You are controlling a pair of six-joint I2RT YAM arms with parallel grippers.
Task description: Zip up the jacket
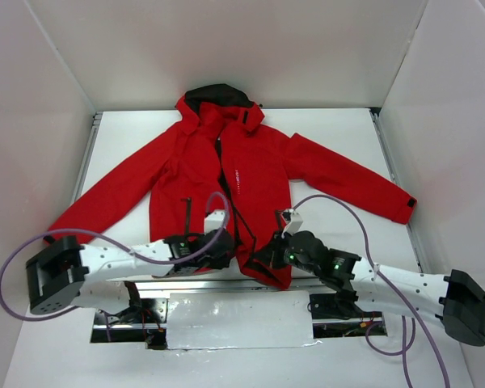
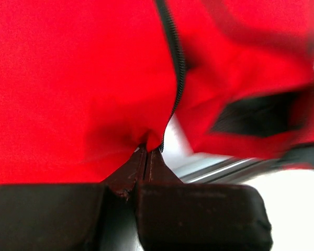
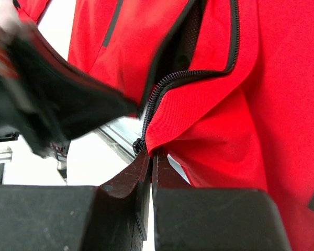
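Observation:
The red jacket (image 1: 194, 170) lies flat on the white table (image 1: 339, 133), hood at the far end and front open along its black central zipper (image 1: 226, 174). Both grippers meet at the bottom hem. My left gripper (image 1: 229, 249) is shut on the hem of the left front panel (image 2: 68, 78), its tips (image 2: 148, 152) pinching red cloth right beside the zipper teeth (image 2: 175, 57). My right gripper (image 1: 263, 259) is shut on the lower corner of the other panel (image 3: 261, 104), tips (image 3: 152, 154) pinching the cloth just below the zipper teeth (image 3: 162, 86). The left gripper (image 3: 47, 104) shows as a dark blur there.
White walls enclose the table on three sides. A metal rail (image 1: 202, 283) runs along the near edge under the hem, with a shiny sheet (image 1: 238, 319) below it. Purple cables (image 1: 218, 202) loop over both arms. The sleeves spread out to left and right (image 1: 364, 190).

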